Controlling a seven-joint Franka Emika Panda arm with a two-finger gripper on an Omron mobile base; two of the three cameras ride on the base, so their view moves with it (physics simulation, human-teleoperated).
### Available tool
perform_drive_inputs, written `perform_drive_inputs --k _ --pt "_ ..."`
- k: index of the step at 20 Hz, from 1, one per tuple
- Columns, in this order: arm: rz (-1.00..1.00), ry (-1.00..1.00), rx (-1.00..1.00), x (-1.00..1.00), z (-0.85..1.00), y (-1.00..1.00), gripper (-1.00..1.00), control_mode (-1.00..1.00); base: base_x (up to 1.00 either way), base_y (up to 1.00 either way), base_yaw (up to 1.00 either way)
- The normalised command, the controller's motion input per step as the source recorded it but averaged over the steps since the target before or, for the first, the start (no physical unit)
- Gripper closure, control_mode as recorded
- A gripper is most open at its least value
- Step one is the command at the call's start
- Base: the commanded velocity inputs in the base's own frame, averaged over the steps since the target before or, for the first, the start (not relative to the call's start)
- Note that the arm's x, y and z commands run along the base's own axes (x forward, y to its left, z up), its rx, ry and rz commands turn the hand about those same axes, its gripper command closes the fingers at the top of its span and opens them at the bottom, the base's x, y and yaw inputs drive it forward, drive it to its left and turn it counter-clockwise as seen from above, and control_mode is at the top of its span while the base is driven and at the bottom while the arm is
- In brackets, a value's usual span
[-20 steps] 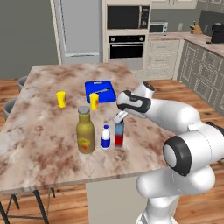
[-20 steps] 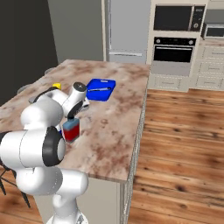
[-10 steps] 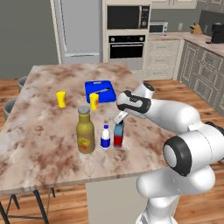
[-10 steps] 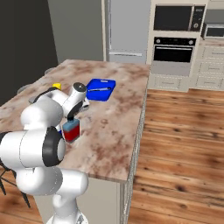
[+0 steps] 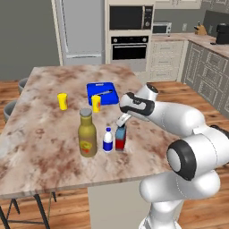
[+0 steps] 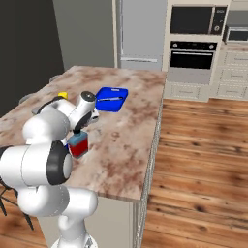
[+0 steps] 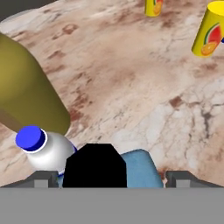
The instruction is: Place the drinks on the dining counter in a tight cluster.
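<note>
Fingers (image 7: 111, 177) spread wide, straddling the top of the red-and-blue container (image 5: 120, 137) without gripping it; tips sit either side of its dark top. Container stands upright on the tabletop (image 5: 40, 120), touching or just beside the small blue-and-white bottle (image 5: 107, 140). Tall amber bottle (image 5: 87, 133) is just beside that, farther from the arm. All three clustered near the tabletop's near edge. Two yellow cups (image 5: 62, 101) and a blue board (image 5: 103, 92) sit farther back, apart from the cluster.
</note>
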Motion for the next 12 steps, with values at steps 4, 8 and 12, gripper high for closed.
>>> perform_drive_inputs --k 4,8,12 --pt "-0.07 0.0 -0.02 -0.19 0.51 0.0 -1.0 -1.0 0.0 0.0 0.0" --pt "-0.2 0.0 -0.04 -0.43 0.66 0.0 -1.0 -1.0 0.0 0.0 0.0" --pt "-0.34 0.01 -0.06 -0.68 0.6 0.0 -1.0 -1.0 0.0 0.0 0.0"
